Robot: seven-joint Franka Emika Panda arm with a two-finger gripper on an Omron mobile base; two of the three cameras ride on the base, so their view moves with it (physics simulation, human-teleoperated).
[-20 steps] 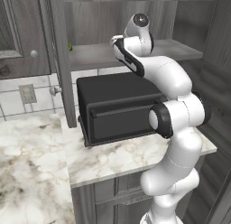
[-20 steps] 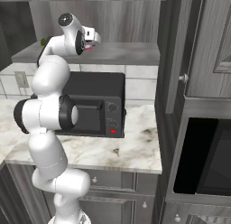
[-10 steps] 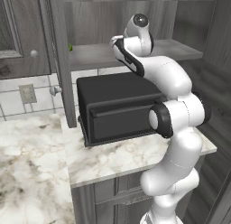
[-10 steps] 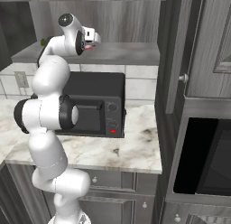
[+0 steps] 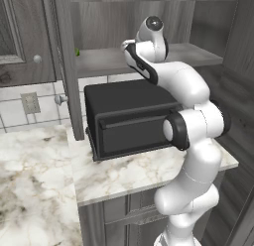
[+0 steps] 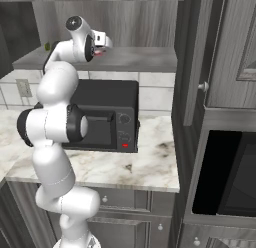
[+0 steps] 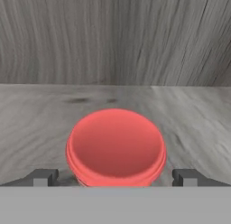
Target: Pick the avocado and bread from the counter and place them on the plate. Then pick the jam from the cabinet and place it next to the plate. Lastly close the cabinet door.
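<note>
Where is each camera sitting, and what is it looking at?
Left base view: sits behind the white arm on its left, looking forward at the black boxy microwave on the white marble-look counter.
Right base view: sits behind the arm on its right, facing the same microwave and the dark grey wood-grain cabinet's grey shelf.
Hand view: rides on the hand, looking along the open gripper at the squat red jam jar; both dark fingertips flank it.
Shared: both base views show the arm, microwave, counter and shelf.
</note>
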